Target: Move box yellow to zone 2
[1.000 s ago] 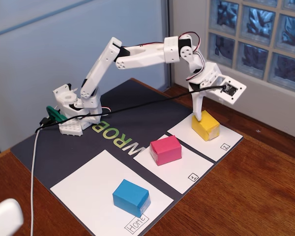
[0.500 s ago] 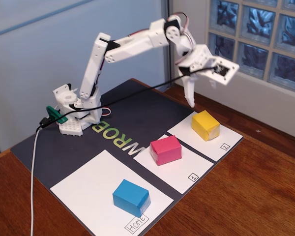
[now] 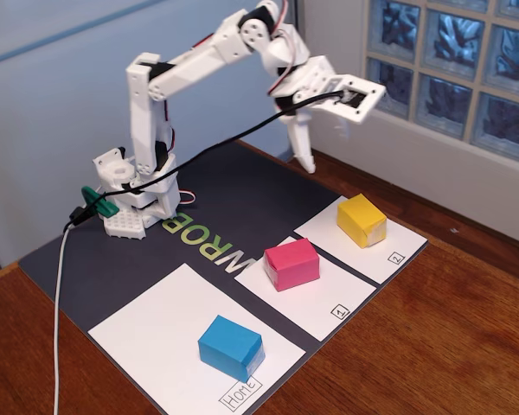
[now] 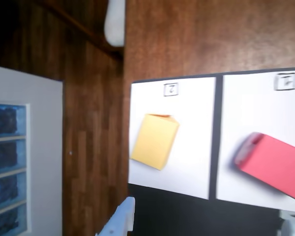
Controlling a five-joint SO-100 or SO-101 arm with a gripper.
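Fixed view: box yellow (image 3: 362,220) rests on zone 2 (image 3: 396,243), fingers (image 3: 304,156) apparently empty.

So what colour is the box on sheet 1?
Pink; the box on sheet 1 shows best in the fixed view.

white 3d-printed arm (image 3: 190,69) with black servo blocks, red-and-white wires, a black cable (image 3: 242,134), green base clamp (image 3: 95,203).

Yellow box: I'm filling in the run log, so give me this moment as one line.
yellow box: resting on sheet 2 | gripper: raised above the mat, holding nothing | pink box: on sheet 1 | blue box: on Home sheet
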